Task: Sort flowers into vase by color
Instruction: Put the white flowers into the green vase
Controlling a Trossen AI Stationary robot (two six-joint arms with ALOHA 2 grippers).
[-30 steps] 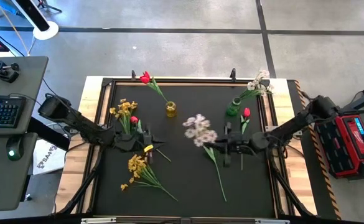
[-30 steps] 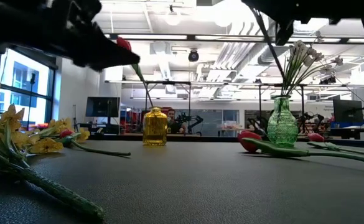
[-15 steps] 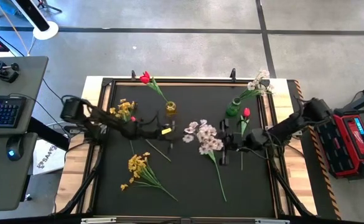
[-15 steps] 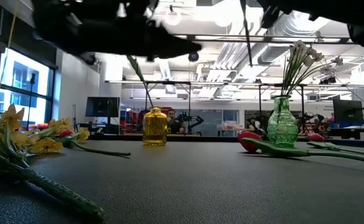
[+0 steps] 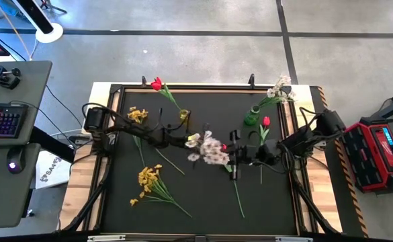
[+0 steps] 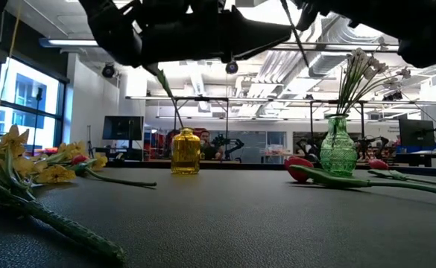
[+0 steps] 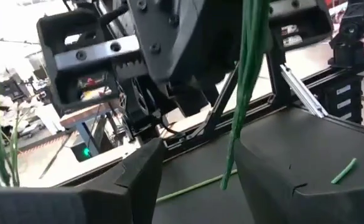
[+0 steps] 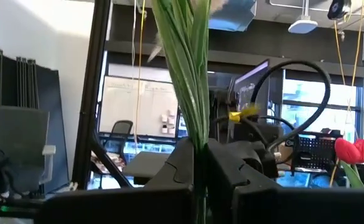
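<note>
The right gripper (image 5: 233, 152) is clamped on the white blossom spray (image 5: 207, 148); the left gripper (image 5: 188, 142) stands open around its stems.

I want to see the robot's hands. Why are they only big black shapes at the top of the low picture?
Low view: the arms hang in front of bright ceiling lights, so they show only as black shapes, while the yellow vase and the green vase on the table are well lit. High view: the light is even, and the white flowers show clearly between both arms.
</note>
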